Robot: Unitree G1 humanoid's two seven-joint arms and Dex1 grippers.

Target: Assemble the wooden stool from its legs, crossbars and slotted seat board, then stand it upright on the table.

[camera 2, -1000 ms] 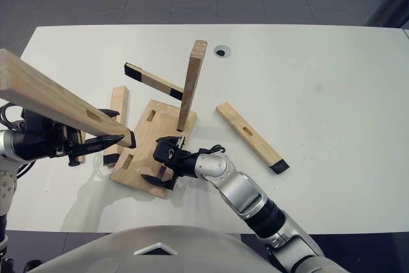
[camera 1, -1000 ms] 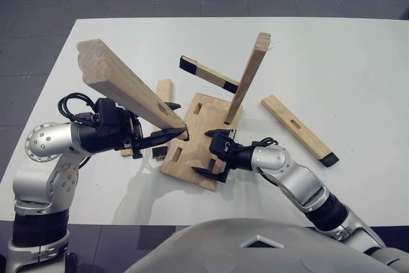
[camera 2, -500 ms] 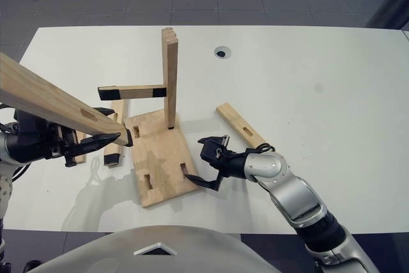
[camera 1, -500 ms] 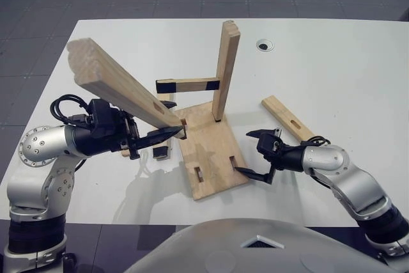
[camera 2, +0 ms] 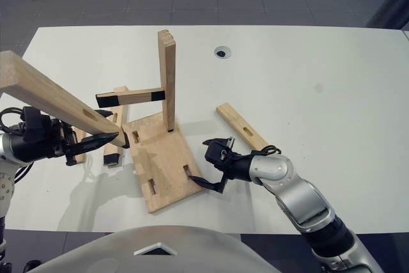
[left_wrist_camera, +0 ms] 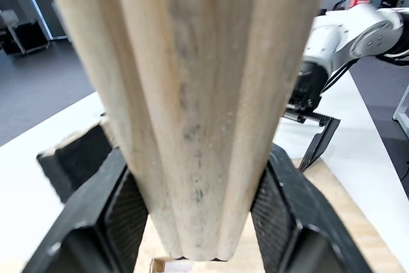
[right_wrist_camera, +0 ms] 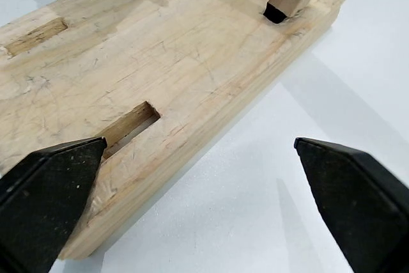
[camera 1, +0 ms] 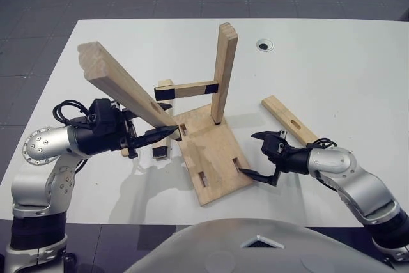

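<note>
My left claw (camera 1: 167, 134) pinches a wooden leg (camera 1: 121, 84) that slants toward the frame's upper left. The seat board (camera 1: 211, 158) lies mid-frame on the surface (camera 1: 345, 75), with an upright leg (camera 1: 222, 71) planted in it. My right claw (camera 1: 254, 155) is spread just beside the board's lower right corner.

Seat board (right_wrist_camera: 160, 49): pale raw wood, matt, grain and fine scratches visible; slot edges rough, slightly splintered.
Held leg (left_wrist_camera: 192, 94): same pale wood, unvarnished, faint grey smudges, shallow lengthwise grooves.
Upright leg (camera 1: 223, 71), upper centre: light wood, matt, foot tip black.
Crossbar (camera 1: 185, 89): wood, both ends coated matt black.
Loose leg (camera 1: 291, 126), right of centre: bare light wood.
Table (camera 1: 345, 68): white, smooth, slight sheen.
Left gripper (camera 1: 174, 131): black, matt; inner pads (left_wrist_camera: 131, 212) finely textured.
Right gripper (camera 1: 248, 153): black, matt, plastic look.
Right arm shell (camera 1: 345, 167): silver, satin metal look.
</note>
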